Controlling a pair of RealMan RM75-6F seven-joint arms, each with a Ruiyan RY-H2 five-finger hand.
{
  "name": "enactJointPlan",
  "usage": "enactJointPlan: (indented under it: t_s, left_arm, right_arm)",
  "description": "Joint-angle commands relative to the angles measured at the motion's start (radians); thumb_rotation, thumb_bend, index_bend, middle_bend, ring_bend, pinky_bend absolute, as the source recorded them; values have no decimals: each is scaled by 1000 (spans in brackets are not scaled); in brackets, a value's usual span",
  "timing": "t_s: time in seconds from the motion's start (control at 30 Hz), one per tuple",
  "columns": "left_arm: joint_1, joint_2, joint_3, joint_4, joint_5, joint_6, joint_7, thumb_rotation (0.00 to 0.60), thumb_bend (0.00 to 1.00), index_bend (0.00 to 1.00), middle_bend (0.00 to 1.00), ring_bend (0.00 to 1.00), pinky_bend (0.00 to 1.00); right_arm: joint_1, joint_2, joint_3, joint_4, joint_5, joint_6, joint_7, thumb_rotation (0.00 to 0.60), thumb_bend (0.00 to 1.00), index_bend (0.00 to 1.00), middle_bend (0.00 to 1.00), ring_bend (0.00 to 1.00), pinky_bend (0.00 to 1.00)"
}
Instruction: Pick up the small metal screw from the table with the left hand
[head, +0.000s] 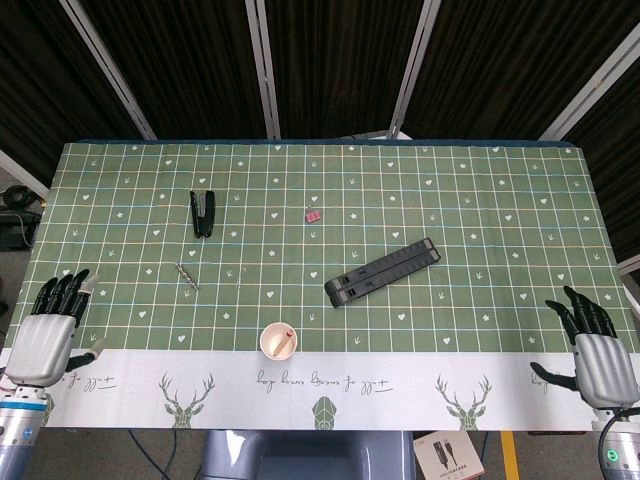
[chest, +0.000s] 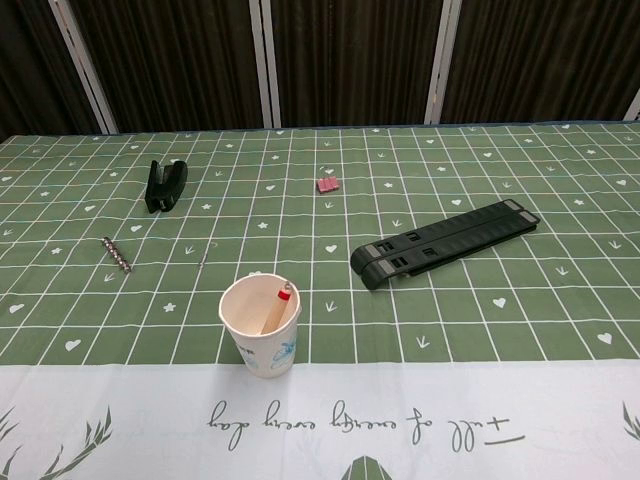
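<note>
The small metal screw (head: 187, 274) lies on the green checked tablecloth at the left, a thin threaded grey piece, seen again in the chest view (chest: 117, 255). My left hand (head: 50, 325) is held above the table's near left edge, fingers spread and empty, well to the left of and nearer than the screw. Over at the near right edge my right hand (head: 595, 345) is likewise open and holds nothing. Neither hand shows in the chest view.
A black stapler (head: 203, 213) lies beyond the screw. A paper cup (head: 278, 341) with a stick in it stands near the front middle. A long black folded stand (head: 383, 270) lies right of centre, a small pink clip (head: 313, 214) further back, and a tiny thin pin (chest: 203, 259) right of the screw.
</note>
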Motion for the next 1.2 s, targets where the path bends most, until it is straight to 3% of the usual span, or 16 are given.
enactJointPlan:
  t_s: [0.03,0.37,0.67,0.87,0.97,1.2]
  left_arm:
    - [1,-1,-1,2,2,-5,6,600,199,0,0,0,0]
    - [-12,7,-5,2,5,-57,9,600,206,7,0,0,0]
    - [-135,-9,-60,91,-36,-242,64,600,240,276,0,0,0]
    - [-263,-104,-133,240,-130,-421,73,600,255,358,0,0,0]
    - [-303,-158,-153,302,-163,-461,94,600,278,389,0,0,0]
    - [-371,-268,-158,427,-200,-533,140,600,305,430,0,0,0]
  right_arm:
    - [0,1,1,1,3,-2,3,600,46,177,0,0,87]
    - [-5,4,-6,-12,-13,10,-1,600,45,177,0,0,87]
    - [-1,5,-1,-13,1,-1,6,600,45,177,0,0,87]
    - [-1,6,-1,-15,5,-3,7,600,47,177,0,0,87]
    - [-2,8,0,-14,12,-6,12,600,45,177,0,0,87]
    - [-6,16,2,-14,21,-7,25,600,46,177,0,0,87]
